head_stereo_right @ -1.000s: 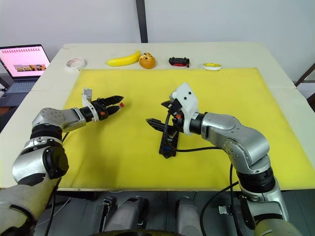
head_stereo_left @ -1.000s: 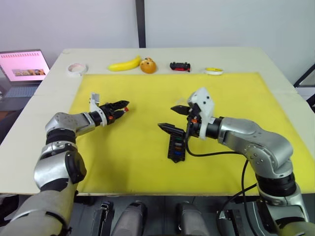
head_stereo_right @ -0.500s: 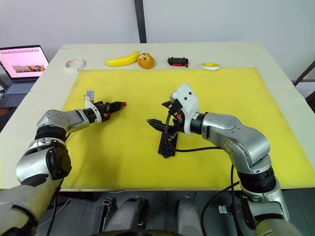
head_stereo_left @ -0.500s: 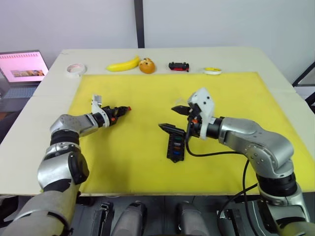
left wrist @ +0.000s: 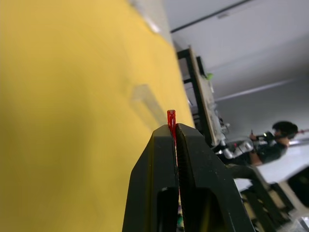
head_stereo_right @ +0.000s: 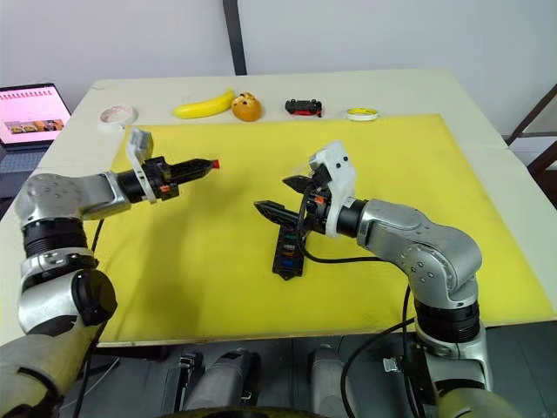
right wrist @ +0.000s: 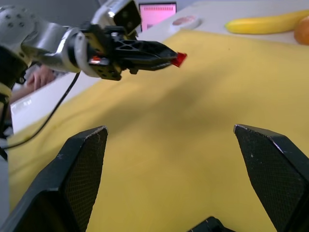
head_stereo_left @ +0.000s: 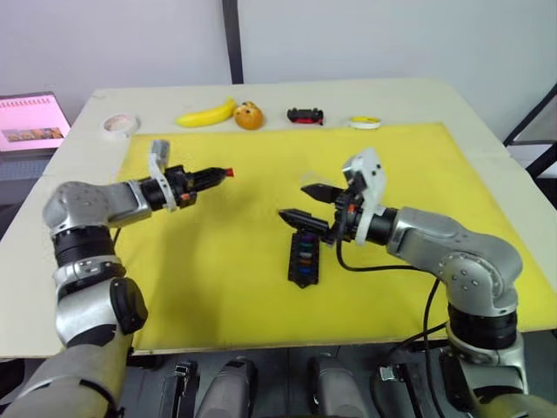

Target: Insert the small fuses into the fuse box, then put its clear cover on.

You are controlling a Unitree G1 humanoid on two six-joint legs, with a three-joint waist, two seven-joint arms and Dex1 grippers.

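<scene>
My left gripper is shut on a small red fuse, held in the air over the left part of the yellow mat. In the left wrist view the red fuse sticks out from between the closed fingertips. The black fuse box lies mid-mat with several coloured fuses in its slots. My right gripper hovers open just above the box's far end, nothing between its fingers. A faint clear cover lies on the mat beyond the right gripper.
Along the table's far edge lie a white tape roll, a banana, an orange, a black-and-red toy car and a yellow tape roll. A laptop stands at the far left.
My left gripper has closed on the red fuse and carried it up off the mat. The camera has shifted. The right gripper has stayed open over the fuse box.
</scene>
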